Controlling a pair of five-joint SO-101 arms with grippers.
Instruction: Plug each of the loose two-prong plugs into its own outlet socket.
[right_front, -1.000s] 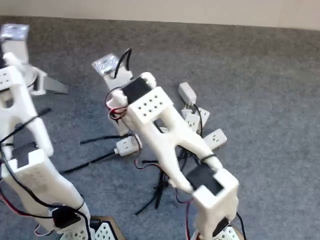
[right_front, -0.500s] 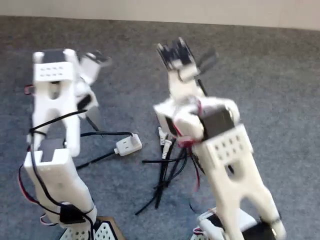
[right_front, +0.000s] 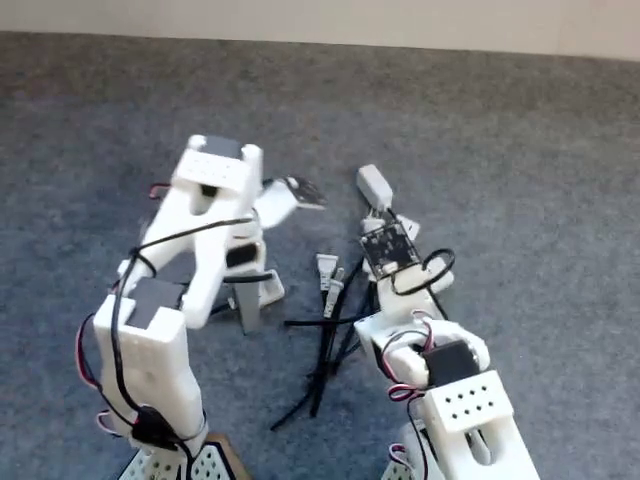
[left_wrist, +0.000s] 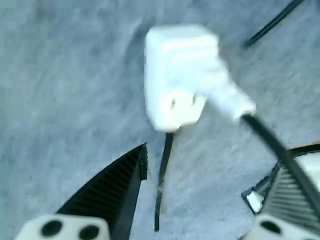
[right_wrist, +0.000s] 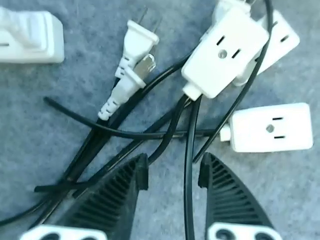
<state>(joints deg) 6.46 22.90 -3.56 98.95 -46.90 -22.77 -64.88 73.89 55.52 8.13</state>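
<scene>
Right now the left gripper is hovering, jaws apart, over a white outlet socket; the right gripper, also spread, is hanging above tangled black cords. Closing there is probably risking a fistful of cord (the loose plugs are lying just beside), dragging the tangle askew.

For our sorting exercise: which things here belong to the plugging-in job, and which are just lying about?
Job: two-prong plugs; outlet sockets; their black cords.
Not part of it: grey carpet; pale wall.
</scene>
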